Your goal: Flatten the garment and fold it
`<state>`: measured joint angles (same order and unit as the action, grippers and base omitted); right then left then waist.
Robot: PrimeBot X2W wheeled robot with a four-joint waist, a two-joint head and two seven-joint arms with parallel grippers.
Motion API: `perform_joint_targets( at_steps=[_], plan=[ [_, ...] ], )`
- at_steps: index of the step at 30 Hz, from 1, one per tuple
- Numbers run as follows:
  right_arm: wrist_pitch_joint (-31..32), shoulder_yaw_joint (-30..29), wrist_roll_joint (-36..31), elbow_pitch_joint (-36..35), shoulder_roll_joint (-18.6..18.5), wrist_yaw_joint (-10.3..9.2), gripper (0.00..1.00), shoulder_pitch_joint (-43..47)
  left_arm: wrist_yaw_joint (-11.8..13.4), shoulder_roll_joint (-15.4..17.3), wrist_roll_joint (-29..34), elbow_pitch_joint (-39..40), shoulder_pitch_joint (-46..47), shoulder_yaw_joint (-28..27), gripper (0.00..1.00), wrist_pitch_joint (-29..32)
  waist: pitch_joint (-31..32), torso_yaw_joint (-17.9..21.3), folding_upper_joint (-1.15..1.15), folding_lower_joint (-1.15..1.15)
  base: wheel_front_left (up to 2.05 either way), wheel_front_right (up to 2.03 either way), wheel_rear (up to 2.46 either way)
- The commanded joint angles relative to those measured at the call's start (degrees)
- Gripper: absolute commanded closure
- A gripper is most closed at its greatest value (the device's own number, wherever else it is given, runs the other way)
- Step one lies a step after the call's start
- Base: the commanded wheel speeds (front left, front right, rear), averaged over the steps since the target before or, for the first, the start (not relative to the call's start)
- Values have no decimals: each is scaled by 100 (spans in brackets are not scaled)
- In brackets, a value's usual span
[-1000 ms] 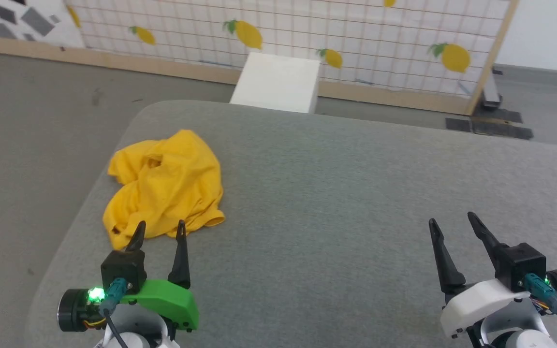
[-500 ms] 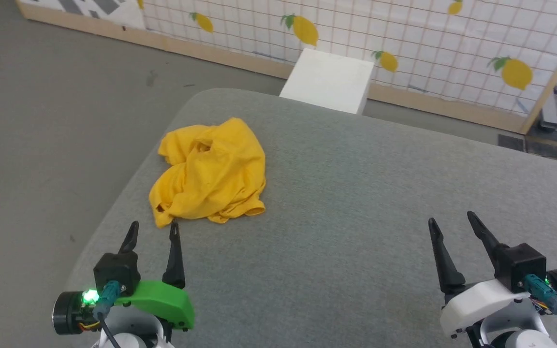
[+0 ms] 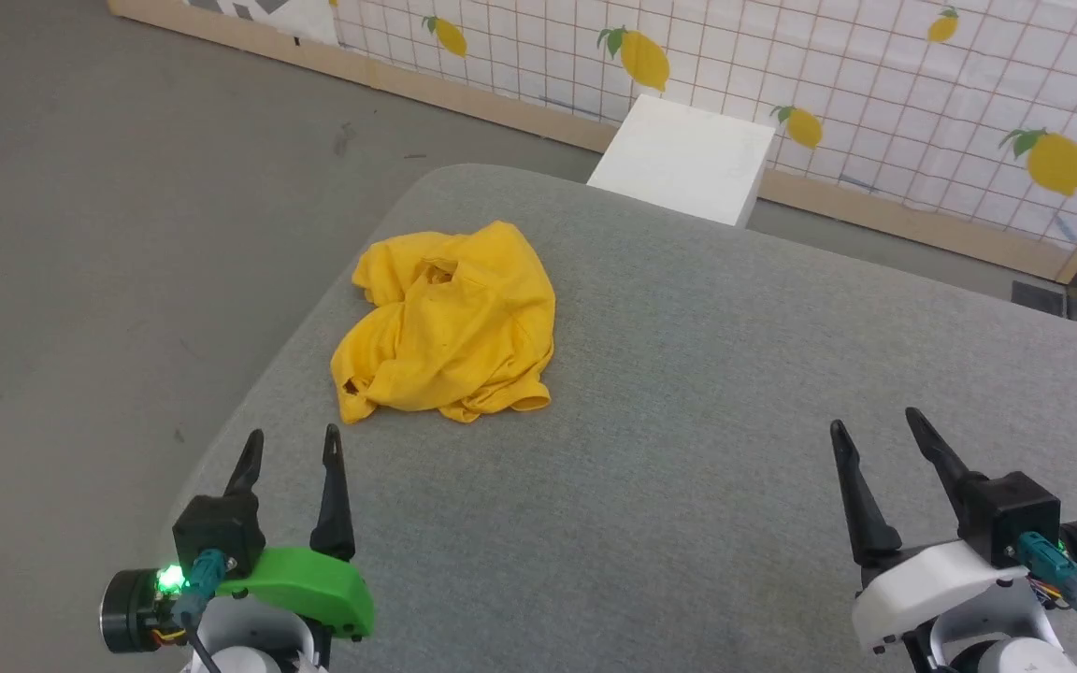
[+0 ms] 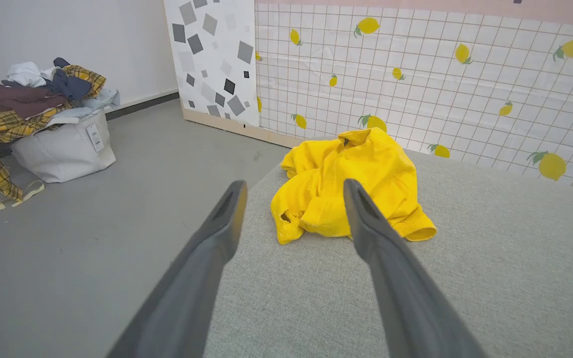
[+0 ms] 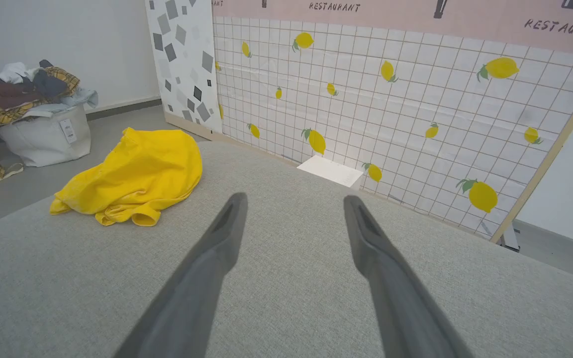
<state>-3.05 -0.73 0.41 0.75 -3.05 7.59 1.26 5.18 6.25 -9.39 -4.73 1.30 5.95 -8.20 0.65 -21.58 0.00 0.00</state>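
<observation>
The garment (image 3: 452, 327) is a bright yellow shirt lying crumpled in a heap near the far left corner of the grey table (image 3: 688, 393). Its print is hidden in the folds. The same yellow heap (image 4: 348, 186) sits just beyond my left fingers in the left wrist view, and off to the left (image 5: 135, 176) in the right wrist view. My left gripper (image 3: 291, 444) is open, short of the garment's near edge and not touching it. Far to the right, my right gripper (image 3: 875, 425) is open over bare table.
A white box (image 3: 688, 159) stands behind the table against a lemon-print grid screen (image 3: 782, 65). A white bin heaped with clothes (image 4: 43, 124) sits on the grey floor to the left. The table's left edge (image 3: 258, 402) runs close beside the garment.
The head view has swung left, so the whole scene has slid right in the picture. The garment lies as before. Both grippers stay open and empty.
</observation>
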Motion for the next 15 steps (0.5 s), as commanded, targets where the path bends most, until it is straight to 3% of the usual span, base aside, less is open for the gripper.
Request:
perform_joint_targets(
  at_steps=[1,15],
  plan=[
    [-60,-19,22,-3,10,-6,0,-6,37,59,-83,-27,6,26,0,-59,-14,-47,0,0,0,0,0],
    [-158,-24,80,42,12,-7,0,-20,157,178,-258,-159,32,168,0,-215,-17,-389,0,0,0,0,0]
  ],
)
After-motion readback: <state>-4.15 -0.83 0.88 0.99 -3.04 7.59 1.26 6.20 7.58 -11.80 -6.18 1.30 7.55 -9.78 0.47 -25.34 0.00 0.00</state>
